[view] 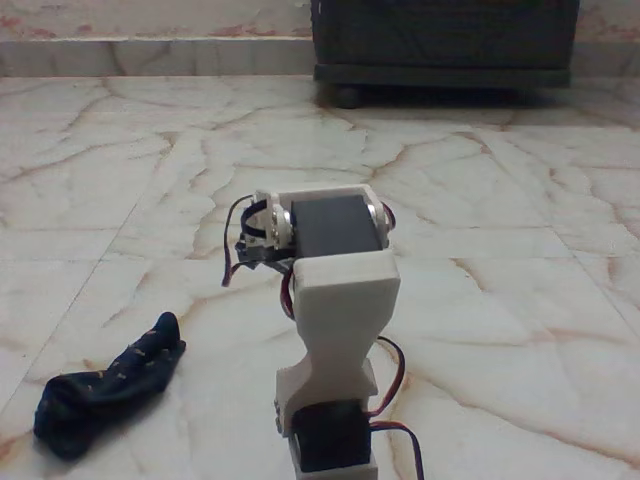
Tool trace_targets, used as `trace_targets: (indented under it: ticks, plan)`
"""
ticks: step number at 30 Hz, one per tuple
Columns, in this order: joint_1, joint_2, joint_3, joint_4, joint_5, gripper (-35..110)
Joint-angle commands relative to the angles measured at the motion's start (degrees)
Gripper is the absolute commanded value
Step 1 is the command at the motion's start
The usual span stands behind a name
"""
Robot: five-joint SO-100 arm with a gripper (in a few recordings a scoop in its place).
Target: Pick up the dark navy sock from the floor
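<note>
Sock: the dark navy sock (105,385) lies crumpled on the floor in the lower left of the frame, its thicker bunched end toward the bottom-left corner and a narrower end pointing up and to the right; tiny pale dots show on the fabric.
Floor: glossy cream marble tiles (480,210) with reddish-brown veins and thin grout lines run across the whole frame.
Arm: the white robot arm (340,330) rises from the bottom centre of the frame, seen from behind, with a black servo block at its top and another at its base; red and dark wires loop along both sides.
Claw: the gripper (255,245) is folded at the upper left of the arm's top joint, mostly hidden behind the white housing, so whether its jaws are wide or narrow cannot be told.
Sock and arm: the sock sits left of the arm's base, apart from it and untouched by the claw.
Background: a dark cabinet (445,45) stands on the floor at the upper right, against a pale wall skirting.
</note>
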Motion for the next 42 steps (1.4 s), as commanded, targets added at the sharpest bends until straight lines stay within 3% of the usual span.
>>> trace_targets:
  ticks: [1, 16, 26, 42]
  plan:
    - [-2.0, -1.1, -4.3, 4.1, 2.1, 3]
    - [-15.7, -15.6, -17.9, 20.0, 23.4, 11]
    - [-26.2, -31.5, -30.1, 19.6, 31.2, 11]
    - [-34.4, -53.3, -49.9, 20.0, 40.0, 11]
